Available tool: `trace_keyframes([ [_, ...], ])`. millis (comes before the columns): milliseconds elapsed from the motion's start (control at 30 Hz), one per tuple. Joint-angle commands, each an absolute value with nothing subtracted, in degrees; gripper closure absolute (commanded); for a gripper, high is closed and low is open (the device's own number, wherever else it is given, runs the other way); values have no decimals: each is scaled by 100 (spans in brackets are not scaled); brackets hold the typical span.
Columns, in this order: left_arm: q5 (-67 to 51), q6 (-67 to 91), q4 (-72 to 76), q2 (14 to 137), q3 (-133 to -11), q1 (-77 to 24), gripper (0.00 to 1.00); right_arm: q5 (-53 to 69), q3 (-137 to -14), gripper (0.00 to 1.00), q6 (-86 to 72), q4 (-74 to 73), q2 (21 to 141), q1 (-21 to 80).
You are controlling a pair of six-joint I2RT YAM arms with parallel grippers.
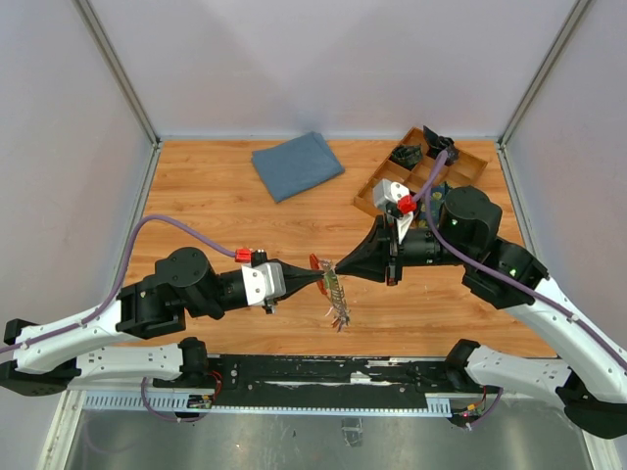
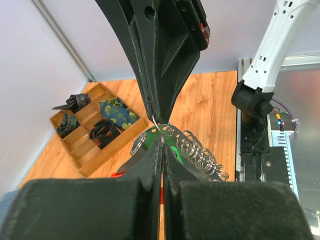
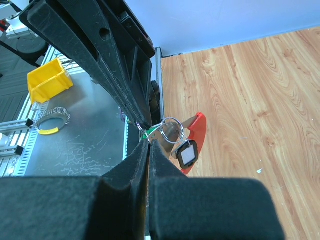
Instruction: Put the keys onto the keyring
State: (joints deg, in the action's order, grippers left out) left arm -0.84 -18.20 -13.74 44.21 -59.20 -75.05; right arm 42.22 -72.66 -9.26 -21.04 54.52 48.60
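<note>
Both hands meet tip to tip over the middle of the wooden tabletop. The left hand reaches in from the left and the right hand from the right. Each is closed, its fingers pressed flat together with no gap in its own wrist view. The keys hang from the meeting point as a thin silver-grey bunch fanning toward the near edge, clear of the tabletop. From above they blur together and cannot be counted. In the left wrist view the bunch reads as a row of silver loops and flat blades, partly covered by that hand's own fingers. A flat red piece in the bunch shows from above on both the far and near sides of the left hand's tip. The right wrist view shows more of the red piece, with a small white-and-black tag and a thin silver ring in front of it, but its near end is cut off behind the fingers. The fingers hide which piece each hand actually pinches, and whether any key sits on the keyring cannot be told. Farther back lie a folded blue cloth and, to the right, a wooden tray with dark items too small to name, partly covered by the right arm.
</note>
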Motion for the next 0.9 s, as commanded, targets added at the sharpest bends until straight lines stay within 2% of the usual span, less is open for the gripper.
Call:
trace_keyframes([
  [0,-123,-1848,-1424,4380,-6027,-7482,99,3851,-7243,100,-1077,-1510,5265,4782],
  [867,32,-1881,-1547,4491,-6001,-7480,100,2920,-7358,100,-1678,-1737,5388,4781],
])
